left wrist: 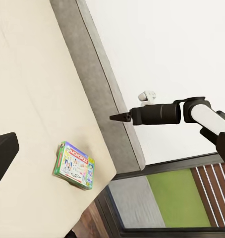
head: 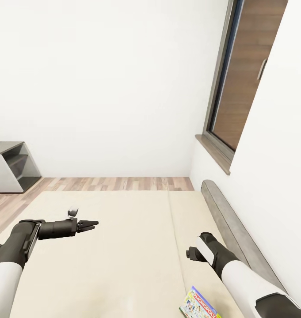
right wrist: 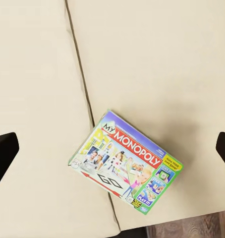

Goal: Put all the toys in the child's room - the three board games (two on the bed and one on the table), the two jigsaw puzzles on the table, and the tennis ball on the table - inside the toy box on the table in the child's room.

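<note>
The robot is standing over the low bed with the plain beige mattress cover (head: 123, 247) and grey headboard (head: 238, 234). The left arm is reaching level toward 3 o'clock, its black claw (head: 92, 225) with fingers spread open, holding nothing. The right arm is bending down from 5 o'clock, its claw (head: 193, 254) pointing at the mattress; the wrist view is showing its dark fingertips (right wrist: 4, 153) spread wide. The green-white Monopoly board game box (right wrist: 126, 162) is lying flat at the mattress's near edge, at 6 o'clock, just under the right forearm.
</note>
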Available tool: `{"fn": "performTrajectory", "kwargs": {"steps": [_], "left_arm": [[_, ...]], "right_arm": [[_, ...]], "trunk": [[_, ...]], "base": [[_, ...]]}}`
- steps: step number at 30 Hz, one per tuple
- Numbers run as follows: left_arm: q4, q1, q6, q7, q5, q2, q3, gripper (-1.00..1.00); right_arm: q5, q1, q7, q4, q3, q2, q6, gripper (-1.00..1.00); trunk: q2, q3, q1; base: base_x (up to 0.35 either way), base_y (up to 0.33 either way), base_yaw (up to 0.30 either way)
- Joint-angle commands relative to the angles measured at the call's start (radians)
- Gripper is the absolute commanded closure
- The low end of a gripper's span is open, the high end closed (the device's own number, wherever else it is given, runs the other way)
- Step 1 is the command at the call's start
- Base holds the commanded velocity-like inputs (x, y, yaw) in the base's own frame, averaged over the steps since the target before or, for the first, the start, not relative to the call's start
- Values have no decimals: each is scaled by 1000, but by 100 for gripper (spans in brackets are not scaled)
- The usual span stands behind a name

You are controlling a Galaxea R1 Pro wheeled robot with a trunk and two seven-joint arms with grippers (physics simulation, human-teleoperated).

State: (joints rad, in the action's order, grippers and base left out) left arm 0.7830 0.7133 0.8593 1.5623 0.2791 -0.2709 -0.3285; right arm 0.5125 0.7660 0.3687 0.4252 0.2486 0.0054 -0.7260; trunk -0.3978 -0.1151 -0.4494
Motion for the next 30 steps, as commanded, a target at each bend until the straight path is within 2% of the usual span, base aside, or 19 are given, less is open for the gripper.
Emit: {"fn": "performTrajectory", "kwargs": {"steps": [1,27,30], "left_arm": [[1,1,10,9,11,1,-3,-100],[1,1,11,9,11,7,-3,-100],[1,1,11,9,11,8,6,-100]], "right_arm": [[11,1,9,1,8,-1,-3,-100],[11,0,8,-12,9,-4,-5,-100],[12,0,5,-13,10,-7,-8,-100]], "trunk": [[-2,-2,-1],[-2,-36,-1],[-2,-41,-1]], "base": [[0,0,0],[0,0,0],[0,0,0]]}}
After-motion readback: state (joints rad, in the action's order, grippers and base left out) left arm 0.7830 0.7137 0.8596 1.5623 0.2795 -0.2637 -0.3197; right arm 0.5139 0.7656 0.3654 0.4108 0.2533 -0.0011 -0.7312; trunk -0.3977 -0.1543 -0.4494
